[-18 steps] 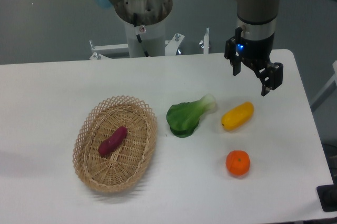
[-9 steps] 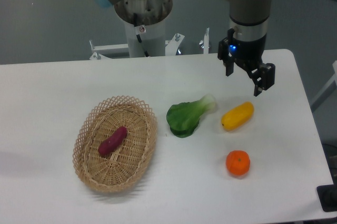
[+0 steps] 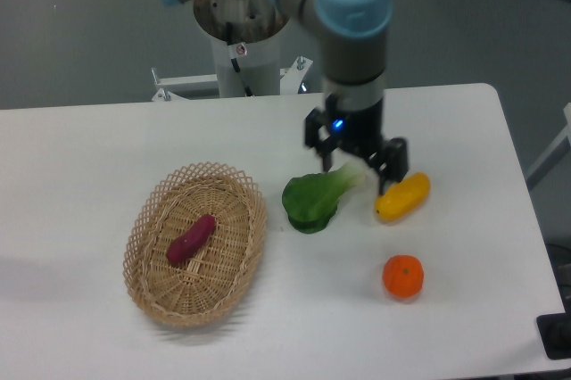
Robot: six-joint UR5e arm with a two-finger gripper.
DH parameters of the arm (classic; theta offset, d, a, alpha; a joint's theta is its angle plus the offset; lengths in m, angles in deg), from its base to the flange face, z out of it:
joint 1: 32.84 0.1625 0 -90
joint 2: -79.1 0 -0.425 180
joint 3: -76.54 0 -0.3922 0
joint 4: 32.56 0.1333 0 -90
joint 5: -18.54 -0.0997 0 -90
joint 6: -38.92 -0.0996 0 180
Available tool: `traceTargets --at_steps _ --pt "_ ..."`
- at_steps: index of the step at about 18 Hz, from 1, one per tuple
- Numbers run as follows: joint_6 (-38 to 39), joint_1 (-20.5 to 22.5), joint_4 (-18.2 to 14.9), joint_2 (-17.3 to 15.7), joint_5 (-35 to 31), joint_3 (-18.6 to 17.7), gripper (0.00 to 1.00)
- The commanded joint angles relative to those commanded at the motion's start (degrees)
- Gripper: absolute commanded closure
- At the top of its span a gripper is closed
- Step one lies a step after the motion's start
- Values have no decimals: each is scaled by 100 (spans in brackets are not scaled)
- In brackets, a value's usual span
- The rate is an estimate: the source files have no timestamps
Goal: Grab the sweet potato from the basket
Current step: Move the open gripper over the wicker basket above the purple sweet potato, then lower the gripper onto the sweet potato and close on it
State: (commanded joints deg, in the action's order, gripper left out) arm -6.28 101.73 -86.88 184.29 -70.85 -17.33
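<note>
Our gripper (image 3: 357, 161) hangs with its two fingers spread apart and nothing between them, over the stalk end of the leafy green vegetable (image 3: 319, 197) near the middle of the table (image 3: 80, 157). One finger shows at the left of the wrist and the other at the right, just above the yellow vegetable (image 3: 402, 196); whether either finger touches anything below we cannot tell from this single view, though they appear to be clear of the surface.

We judge the step in hand to be the approach: the arm is crossing the table toward the target and no grasp has begun. The sweet potato (image 3: 191, 238) lies inside the basket (image 3: 147, 210), roughly at the centre of its floor, slanted with its upper end toward the right and its lower end toward the left. It is well apart from our gripper, with the green vegetable lying between them.

For the next move, we would need to carry the open fingers leftward over the basket's lattice rim, turn the wrist so the fingers straddle the tuber across its narrow width, and descend into the bowl without catching the wicker. The round orange fruit (image 3: 402, 276) sits toward the near right, away from that path
</note>
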Motion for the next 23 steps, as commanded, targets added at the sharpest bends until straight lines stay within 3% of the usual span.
traceTargets --at_steps 9,15,23 --pt "275 -888 27 115 8 -843 0" --pt "205 -1283 44 660 35 -870 0" --pt "275 -1469 71 959 -9 -914 0"
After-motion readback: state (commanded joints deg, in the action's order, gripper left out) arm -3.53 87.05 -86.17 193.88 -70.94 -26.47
